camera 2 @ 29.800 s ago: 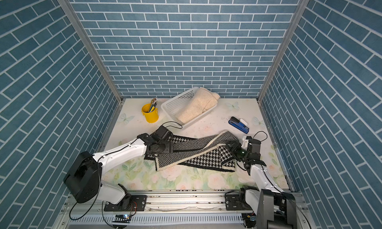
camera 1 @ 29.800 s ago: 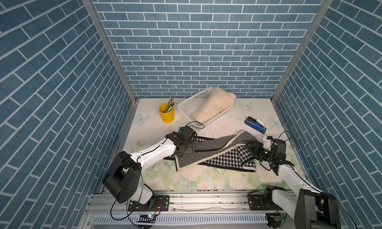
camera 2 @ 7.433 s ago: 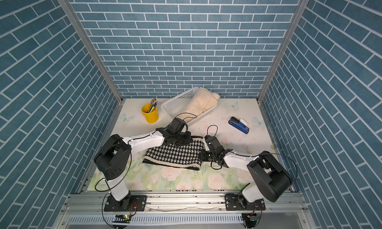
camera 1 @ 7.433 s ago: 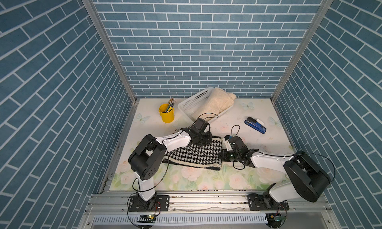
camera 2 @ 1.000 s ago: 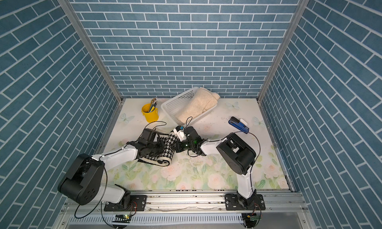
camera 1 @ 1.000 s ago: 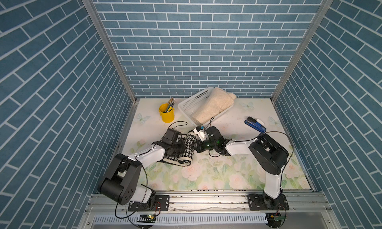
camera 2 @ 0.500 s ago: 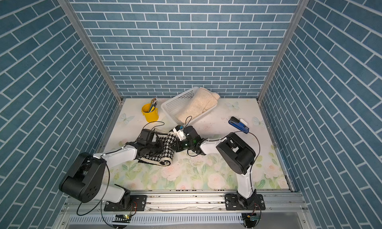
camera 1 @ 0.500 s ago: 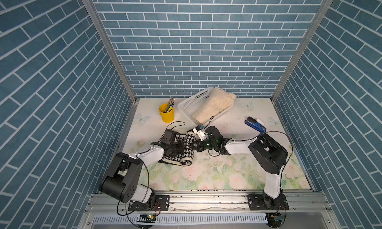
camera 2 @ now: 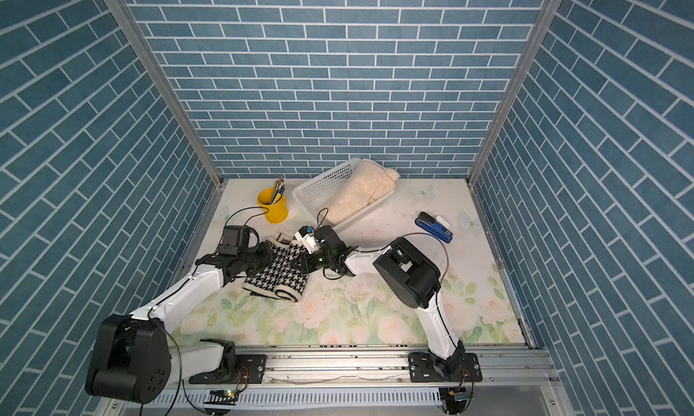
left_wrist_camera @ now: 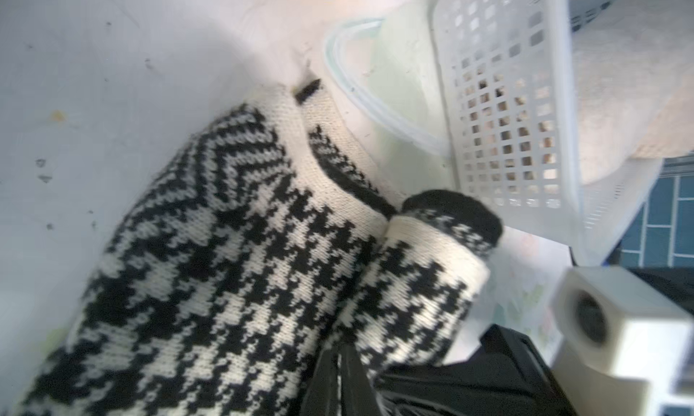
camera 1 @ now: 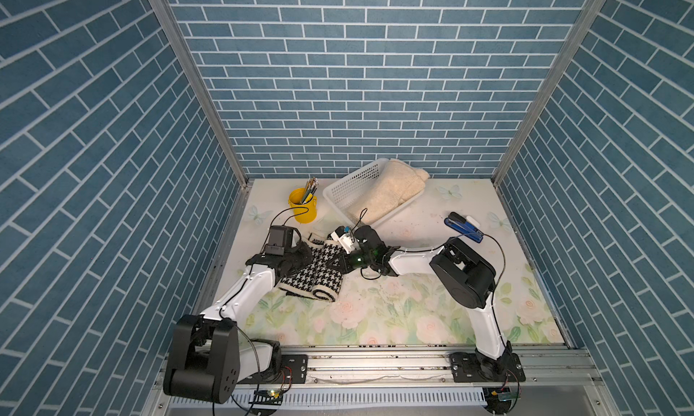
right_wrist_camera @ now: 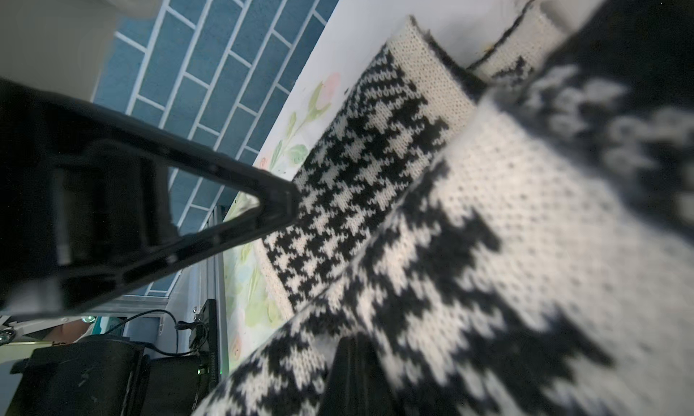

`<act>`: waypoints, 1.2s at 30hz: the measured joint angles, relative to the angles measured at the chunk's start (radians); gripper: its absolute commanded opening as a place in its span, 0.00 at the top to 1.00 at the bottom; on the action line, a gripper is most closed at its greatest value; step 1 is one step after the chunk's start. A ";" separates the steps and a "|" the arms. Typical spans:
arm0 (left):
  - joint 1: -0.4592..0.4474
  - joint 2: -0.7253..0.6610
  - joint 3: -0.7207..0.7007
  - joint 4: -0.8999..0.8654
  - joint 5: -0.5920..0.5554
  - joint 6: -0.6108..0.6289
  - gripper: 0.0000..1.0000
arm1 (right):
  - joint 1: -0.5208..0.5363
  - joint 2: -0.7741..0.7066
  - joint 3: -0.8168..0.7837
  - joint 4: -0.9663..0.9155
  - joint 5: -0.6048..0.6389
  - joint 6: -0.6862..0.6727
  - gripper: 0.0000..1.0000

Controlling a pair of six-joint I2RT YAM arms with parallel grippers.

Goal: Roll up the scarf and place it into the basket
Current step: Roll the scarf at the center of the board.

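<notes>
- The scarf (camera 1: pixel 313 273), mostly rolled, is seen on the worktop (camera 1: pixel 375 312), near the basket (camera 1: pixel 349 192) but not in it.
- The left claw (camera 1: pixel 302 262) is closed on one side of it, and the right claw (camera 1: pixel 337 263) is closed on the other.

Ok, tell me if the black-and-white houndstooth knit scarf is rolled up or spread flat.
Rolled up, loosely: the scarf is a compact bundle with a curled end, on the floral table outside the white perforated plastic basket.
</notes>
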 measured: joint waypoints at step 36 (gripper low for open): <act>-0.068 0.174 -0.094 0.231 0.011 -0.116 0.94 | -0.016 -0.287 -0.060 -0.334 0.201 -0.137 1.00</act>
